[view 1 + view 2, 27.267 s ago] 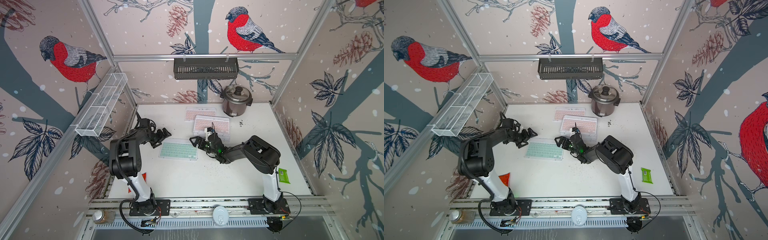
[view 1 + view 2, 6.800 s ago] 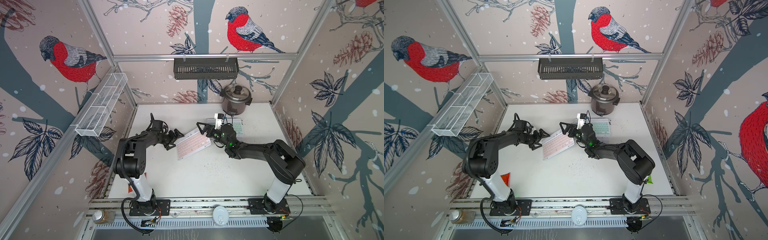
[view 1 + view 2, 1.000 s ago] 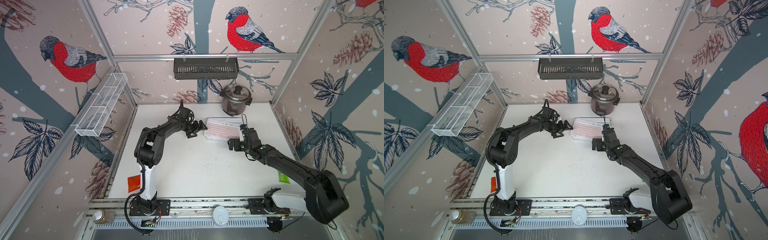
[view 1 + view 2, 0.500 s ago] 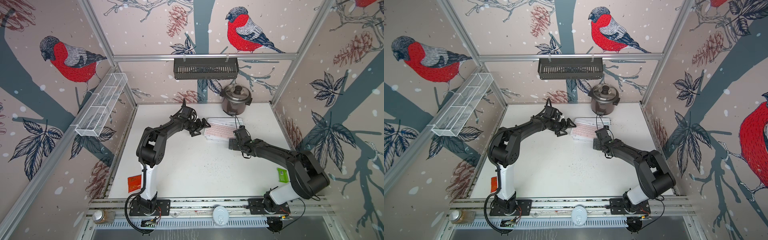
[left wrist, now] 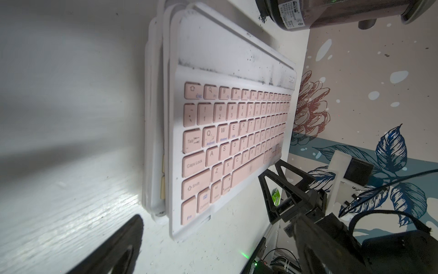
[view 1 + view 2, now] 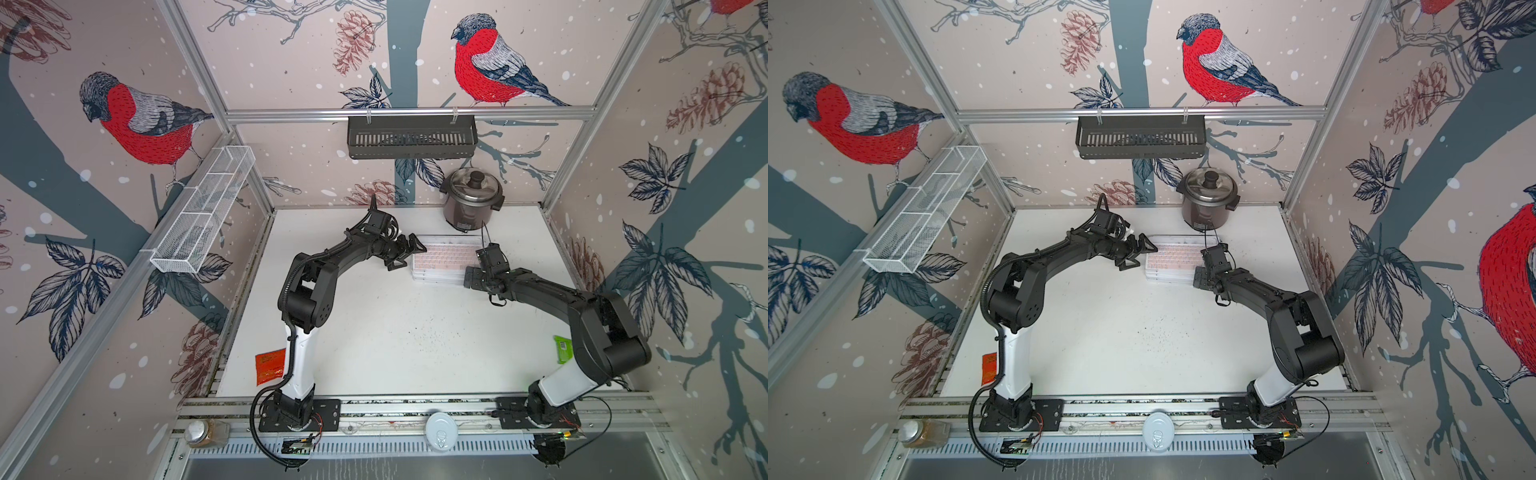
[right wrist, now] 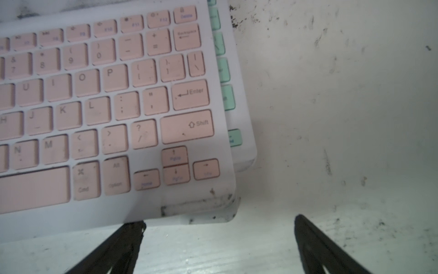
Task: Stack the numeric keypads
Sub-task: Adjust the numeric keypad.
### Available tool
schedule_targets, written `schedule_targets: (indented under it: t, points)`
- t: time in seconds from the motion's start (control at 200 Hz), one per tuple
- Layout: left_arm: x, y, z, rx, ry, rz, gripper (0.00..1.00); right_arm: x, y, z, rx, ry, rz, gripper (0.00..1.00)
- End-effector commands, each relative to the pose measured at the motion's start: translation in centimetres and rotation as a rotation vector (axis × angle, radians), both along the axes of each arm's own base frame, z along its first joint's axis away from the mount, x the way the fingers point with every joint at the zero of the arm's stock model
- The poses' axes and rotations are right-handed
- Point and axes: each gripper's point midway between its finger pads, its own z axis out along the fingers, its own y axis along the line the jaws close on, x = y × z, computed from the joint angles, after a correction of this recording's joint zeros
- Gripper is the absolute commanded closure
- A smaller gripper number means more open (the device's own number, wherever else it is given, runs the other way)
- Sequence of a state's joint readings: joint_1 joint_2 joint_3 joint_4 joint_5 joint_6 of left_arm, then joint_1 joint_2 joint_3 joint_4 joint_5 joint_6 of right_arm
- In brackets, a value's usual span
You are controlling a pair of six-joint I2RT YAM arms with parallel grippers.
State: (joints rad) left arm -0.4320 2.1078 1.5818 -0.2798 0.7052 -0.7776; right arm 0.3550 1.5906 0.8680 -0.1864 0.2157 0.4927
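1. Two pincers flank the keyboards (image 6: pixel 442 262). My right gripper (image 7: pixel 218 221) stands wide open and empty, one fingertip (image 7: pixel 136 225) at the pile's near edge.
2. My left gripper (image 6: pixel 409 257) is spread open too, holding nothing, just beside the pile's short end.
3. Between them the pile lies on the table (image 6: pixel 395 332), a pink-keyed one (image 7: pixel 106 106) on top, slightly askew over a mint-keyed one (image 7: pixel 228 97).
4. Beyond both pincers stands a rice cooker (image 6: pixel 471 199).

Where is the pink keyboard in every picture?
In both top views: pink keyboard tops the stack, in front of the rice cooker.
Left wrist: pink keyboard mid-picture, rice cooker beyond.
Right wrist: pink keyboard fills much; rice cooker absent.
Shared landmark: rice cooker.
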Motion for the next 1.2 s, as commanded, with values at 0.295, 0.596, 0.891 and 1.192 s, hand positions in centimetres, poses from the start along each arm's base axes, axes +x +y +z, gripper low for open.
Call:
schedule_targets:
  t: [0.295, 0.596, 0.891, 1.192]
  points:
    - [1.1, -0.7, 0.4, 0.001, -0.001, -0.021, 0.01, 2.3, -4.3, 7.5, 0.294, -0.142, -0.094, 0.0]
    - [2.1, -1.0, -0.5, 0.012, 0.011, -0.013, 0.01, 9.2, -3.0, 5.3, 0.367, -0.081, -0.093, 0.0]
    - [2.9, -1.7, -1.0, 0.0, 0.021, -0.016, 0.01, 10.6, -0.4, 1.9, 0.357, -0.021, -0.083, 0.0]
    - [3.3, -2.3, -1.1, -0.005, 0.022, -0.024, 0.01, 10.1, 2.5, 2.2, 0.276, -0.014, -0.071, 0.0]
